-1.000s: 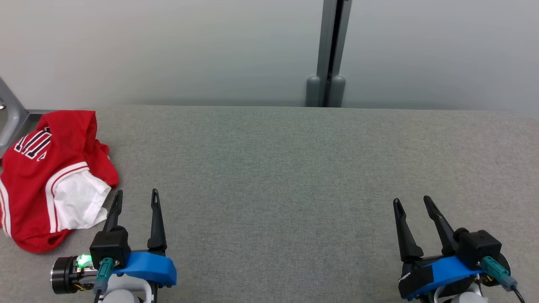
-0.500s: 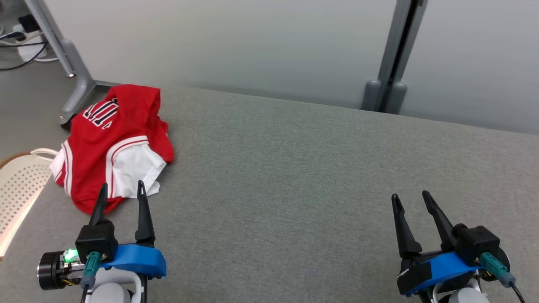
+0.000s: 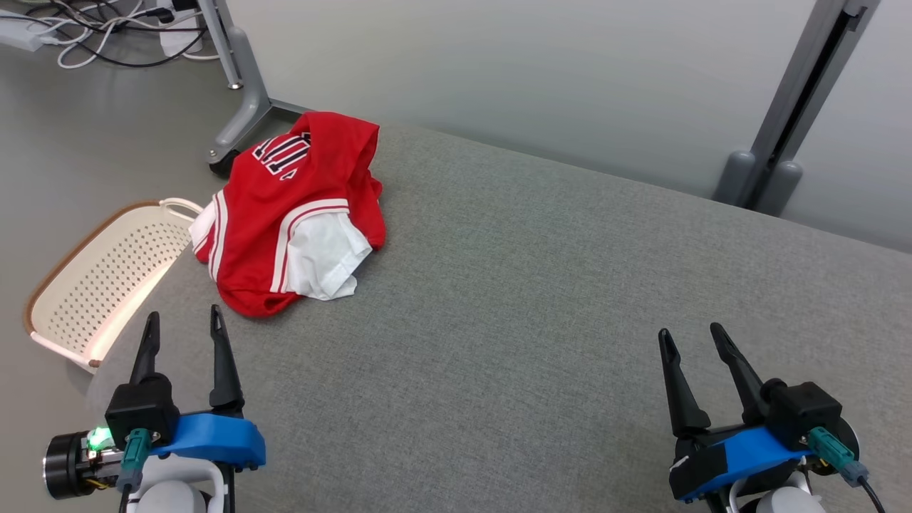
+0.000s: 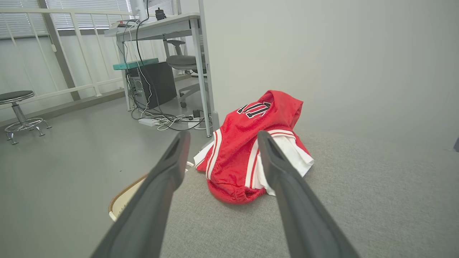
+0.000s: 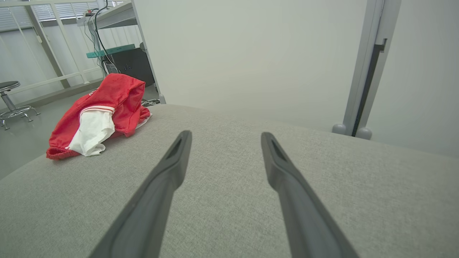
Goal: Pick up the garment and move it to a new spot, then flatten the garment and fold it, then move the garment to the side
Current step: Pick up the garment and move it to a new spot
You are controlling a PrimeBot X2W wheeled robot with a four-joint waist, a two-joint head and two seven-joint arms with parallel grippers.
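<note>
A crumpled red garment (image 3: 285,214) with white trim and dark lettering lies bunched at the far left corner of the grey table (image 3: 534,299); a white part of it sticks out at its near side. It also lies ahead in the left wrist view as the garment (image 4: 244,157), and far left in the right wrist view as the garment (image 5: 100,114). My left gripper (image 3: 182,324) hovers open near the table's left edge, short of the garment and empty. Over the near right of the table my right gripper (image 3: 690,336) is open and empty too.
A white perforated basket (image 3: 92,278) stands on the floor just off the table's left edge. A grey desk leg (image 3: 239,92) and cables (image 3: 85,35) lie beyond the garment. A pale partition wall with a grey post (image 3: 791,114) runs behind the table.
The head camera has turned left, so the garment, basket and floor have slid into the picture. Both grippers stay open and have swung along with the turn.
</note>
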